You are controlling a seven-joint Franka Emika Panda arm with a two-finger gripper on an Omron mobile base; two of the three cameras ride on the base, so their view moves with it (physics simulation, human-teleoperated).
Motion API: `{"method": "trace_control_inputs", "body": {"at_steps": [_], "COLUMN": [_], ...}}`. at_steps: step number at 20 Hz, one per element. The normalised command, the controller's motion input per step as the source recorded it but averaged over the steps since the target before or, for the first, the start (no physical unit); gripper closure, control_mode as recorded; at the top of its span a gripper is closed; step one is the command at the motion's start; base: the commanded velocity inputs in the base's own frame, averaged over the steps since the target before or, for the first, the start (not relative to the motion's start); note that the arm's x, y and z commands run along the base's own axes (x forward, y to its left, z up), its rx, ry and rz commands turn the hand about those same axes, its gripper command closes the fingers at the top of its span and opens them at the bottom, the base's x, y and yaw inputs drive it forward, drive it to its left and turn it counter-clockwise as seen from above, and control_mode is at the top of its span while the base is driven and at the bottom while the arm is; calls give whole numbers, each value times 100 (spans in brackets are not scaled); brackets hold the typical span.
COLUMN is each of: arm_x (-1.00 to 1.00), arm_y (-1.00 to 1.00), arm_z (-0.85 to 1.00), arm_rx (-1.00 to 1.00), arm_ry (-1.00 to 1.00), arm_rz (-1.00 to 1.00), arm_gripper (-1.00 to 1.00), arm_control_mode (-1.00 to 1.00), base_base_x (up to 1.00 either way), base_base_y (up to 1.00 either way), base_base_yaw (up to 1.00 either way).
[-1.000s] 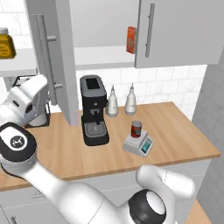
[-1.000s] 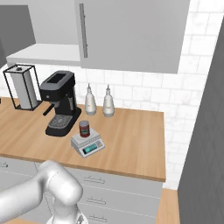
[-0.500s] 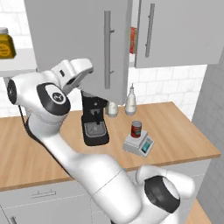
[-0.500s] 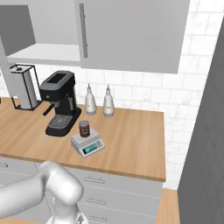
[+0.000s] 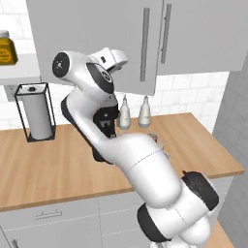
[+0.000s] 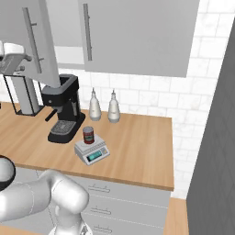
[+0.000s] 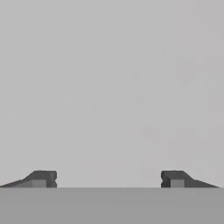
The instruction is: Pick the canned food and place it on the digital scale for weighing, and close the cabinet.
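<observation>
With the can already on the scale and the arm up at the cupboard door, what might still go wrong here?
1. The cabinet door is not yet flush; the gripper, its fingers spread and empty, is pressed flat against it, so a push could slide off the edge.
2. The arm's elbow is out in front of the counter, clear of the coffee machine, but swinging back may bump it, or knock the can off the scale.

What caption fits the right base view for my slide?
The can stands on the scale beside the coffee machine; the left cabinet door is not fully shut.
</observation>
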Motion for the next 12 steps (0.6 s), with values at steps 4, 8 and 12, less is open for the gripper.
{"method": "trace_control_inputs", "body": {"at_steps": [4,8,12], "arm_x": [100,100,100], "arm_y": [-100,-100,-100], "arm_z": [-36,-42,-40], "arm_rx": [9,8,2], "arm_ry": [-2,-4,-6], "arm_rz": [33,35,34], "arm_gripper": [-100,-100,-100], "arm_control_mode": [-100,-100,-100], "base_base_x": [0,0,0], "base_base_y": [0,0,0], "base_base_yaw": [0,0,0]}}
